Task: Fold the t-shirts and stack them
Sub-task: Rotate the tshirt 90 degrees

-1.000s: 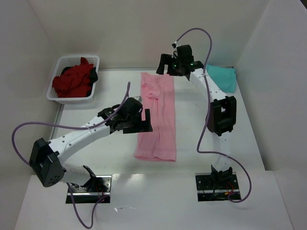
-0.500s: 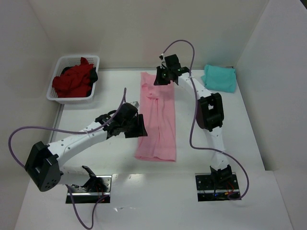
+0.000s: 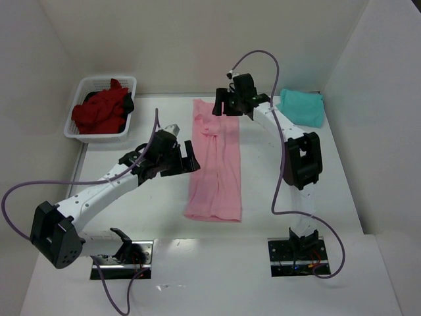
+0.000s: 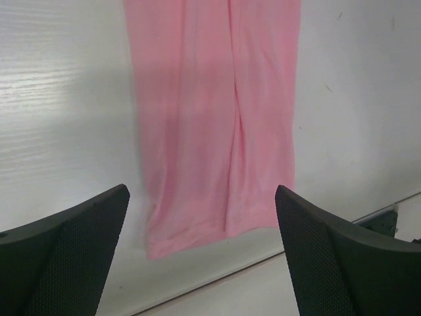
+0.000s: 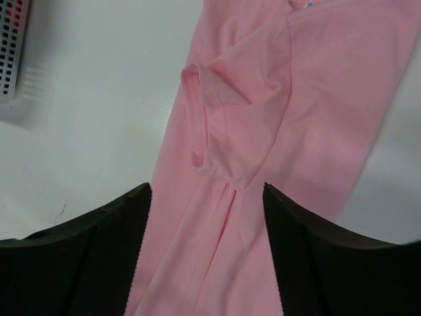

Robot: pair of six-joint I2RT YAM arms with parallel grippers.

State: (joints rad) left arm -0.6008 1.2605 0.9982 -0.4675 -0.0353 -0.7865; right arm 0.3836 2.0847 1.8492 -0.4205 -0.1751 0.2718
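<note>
Upper left of the frame, one white plastic lattice basket [image 3: 131,84] holds a heap of dark red cotton t-shirts [image 3: 99,112], too bunched to count. Left of centre, the left gripper [image 3: 189,157] hovers with fingers spread and empty beside one light pink cotton t-shirt [image 3: 217,174], which lies mid-frame as a long narrow strip. At its top end the right gripper [image 3: 219,106], also spread, grasps nothing above a tucked sleeve [image 5: 217,131]. The crosswise fold should go best with both pinching every layer at matching corners. Upper right lies one folded teal t-shirt [image 3: 304,106].
</note>
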